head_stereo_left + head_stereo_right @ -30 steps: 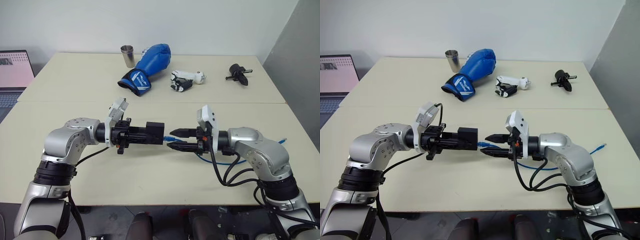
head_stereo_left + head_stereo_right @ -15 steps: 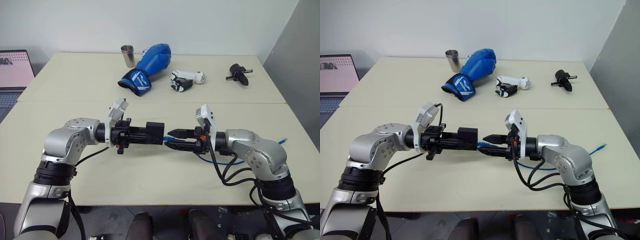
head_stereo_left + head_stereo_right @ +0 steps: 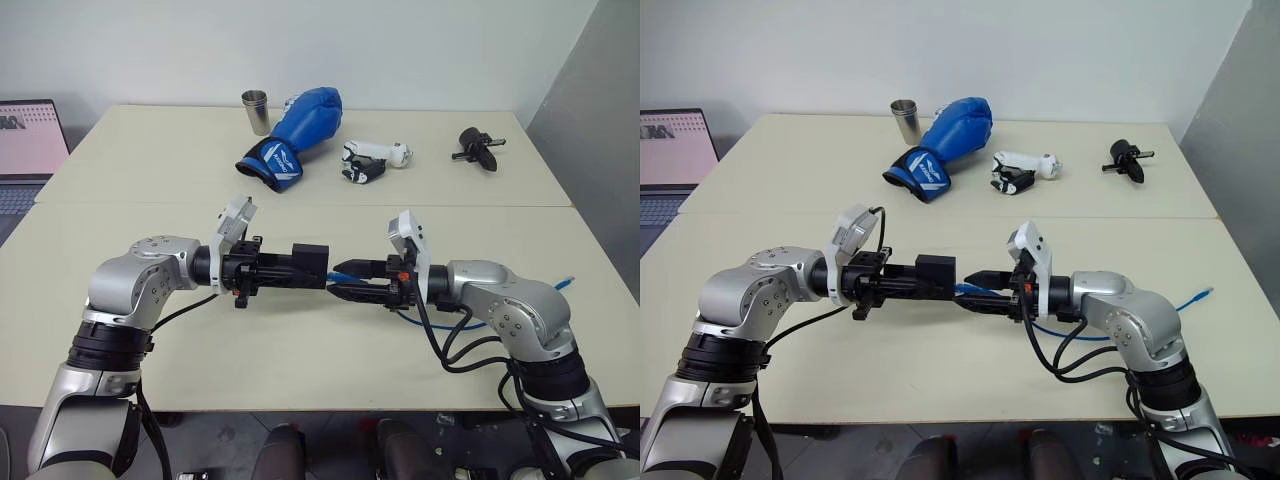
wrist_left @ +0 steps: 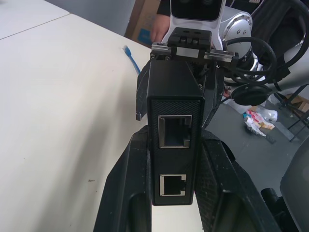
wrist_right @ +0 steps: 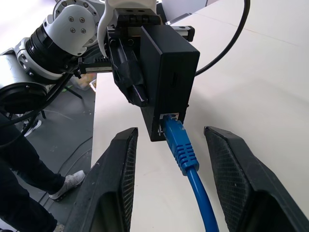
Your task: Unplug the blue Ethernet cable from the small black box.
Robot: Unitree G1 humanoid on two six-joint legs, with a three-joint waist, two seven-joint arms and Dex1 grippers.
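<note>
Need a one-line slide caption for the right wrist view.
Right gripper open around the blue Ethernet cable, plugged into the small black box.

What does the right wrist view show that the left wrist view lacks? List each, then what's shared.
Right wrist: the blue Ethernet cable plugged into the small black box, flanked by the open right tool. Left wrist: two empty ports on the box's other face, the cable's loose end on the table. Shared: the left tool clamping the box.
</note>
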